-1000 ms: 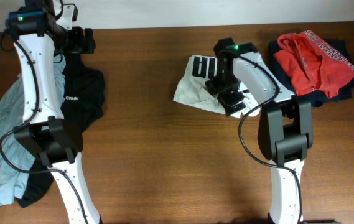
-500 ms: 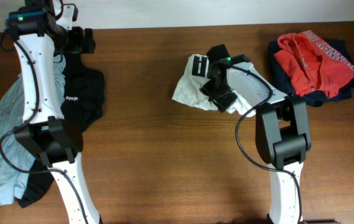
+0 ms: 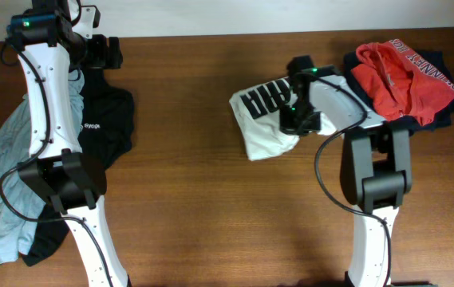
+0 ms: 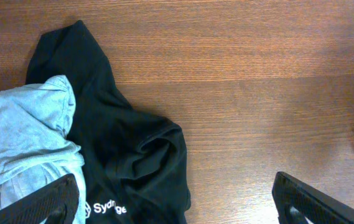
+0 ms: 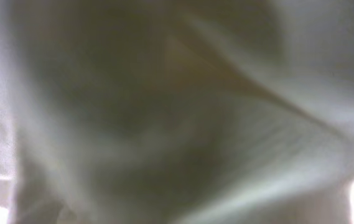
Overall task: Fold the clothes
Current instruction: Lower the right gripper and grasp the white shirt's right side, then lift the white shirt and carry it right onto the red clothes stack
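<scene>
The right hand (image 3: 297,119) is pressing down into the white garment (image 3: 260,134), which is lying crumpled on the table (image 3: 195,199), just left of the red garment (image 3: 406,76) piled on a dark garment (image 3: 442,118). Its wrist camera is showing only blurred pale cloth, so its grasp cannot be told. The left hand (image 4: 175,186) is hanging released, fingers wide apart, over the black garment (image 4: 127,143), which is lying beside the light blue garment (image 4: 21,143).

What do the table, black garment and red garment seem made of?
Table: brown wood or wood-look laminate, visible grain, faint sheen. Black garment: soft matte knit, likely cotton, creased, white print. Red garment: soft matte fabric, rumpled, white lettering.
</scene>
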{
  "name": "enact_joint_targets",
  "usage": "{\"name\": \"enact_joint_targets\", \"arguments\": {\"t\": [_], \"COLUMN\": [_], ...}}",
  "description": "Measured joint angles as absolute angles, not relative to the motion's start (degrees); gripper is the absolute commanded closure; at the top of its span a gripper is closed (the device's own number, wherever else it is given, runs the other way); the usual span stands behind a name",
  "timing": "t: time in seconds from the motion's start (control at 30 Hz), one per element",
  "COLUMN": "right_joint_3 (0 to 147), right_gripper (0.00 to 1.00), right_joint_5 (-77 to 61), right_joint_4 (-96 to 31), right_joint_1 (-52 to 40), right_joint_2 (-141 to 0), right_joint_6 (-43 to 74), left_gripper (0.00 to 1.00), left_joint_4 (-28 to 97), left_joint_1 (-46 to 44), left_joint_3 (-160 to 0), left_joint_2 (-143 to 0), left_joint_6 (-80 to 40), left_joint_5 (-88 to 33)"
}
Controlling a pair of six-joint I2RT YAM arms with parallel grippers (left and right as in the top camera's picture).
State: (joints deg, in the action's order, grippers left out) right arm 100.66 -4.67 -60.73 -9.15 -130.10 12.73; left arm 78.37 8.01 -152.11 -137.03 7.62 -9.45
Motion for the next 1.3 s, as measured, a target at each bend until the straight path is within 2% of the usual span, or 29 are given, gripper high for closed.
{"name": "enact_joint_targets", "arguments": {"t": [0.2,0.5,0.67,0.87,1.1,1.3], "right_joint_3": [100.66,103.70,114.91,136.40,157.03,166.06], "right_gripper": [0.96,0.96,0.96,0.96,0.96,0.96], "right_joint_5": [-2.66,-3.60,-4.80,-6.07,-6.13,-6.52], "right_joint_4": [-61.19,-70.08,-80.38,-91.11,-94.78,-94.24], "right_joint_1": [-5.63,-1.08,-0.23,-0.25,-0.25,-0.19], "right_joint_2": [-130.02,-130.93,-132.42,-132.53,-132.53,-132.53], "right_joint_6": [2.55,-0.08,-0.25,-0.36,-0.43,1.72], "left_gripper": [0.01,0.01,0.01,0.01,0.01,0.01], "left_joint_4": [78.41,78.28,78.19,78.19,78.17,78.17], "left_joint_1": [8.01,8.01,8.01,8.01,8.01,8.01], "left_joint_3": [-152.11,-152.11,-152.11,-152.11,-152.11,-152.11], "left_joint_2": [-137.03,-137.03,-137.03,-137.03,-137.03,-137.03], "left_joint_6": [7.62,7.64,7.62,7.62,7.62,7.62], "left_joint_5": [-9.43,-9.43,-9.45,-9.45,-9.45,-9.45]}}
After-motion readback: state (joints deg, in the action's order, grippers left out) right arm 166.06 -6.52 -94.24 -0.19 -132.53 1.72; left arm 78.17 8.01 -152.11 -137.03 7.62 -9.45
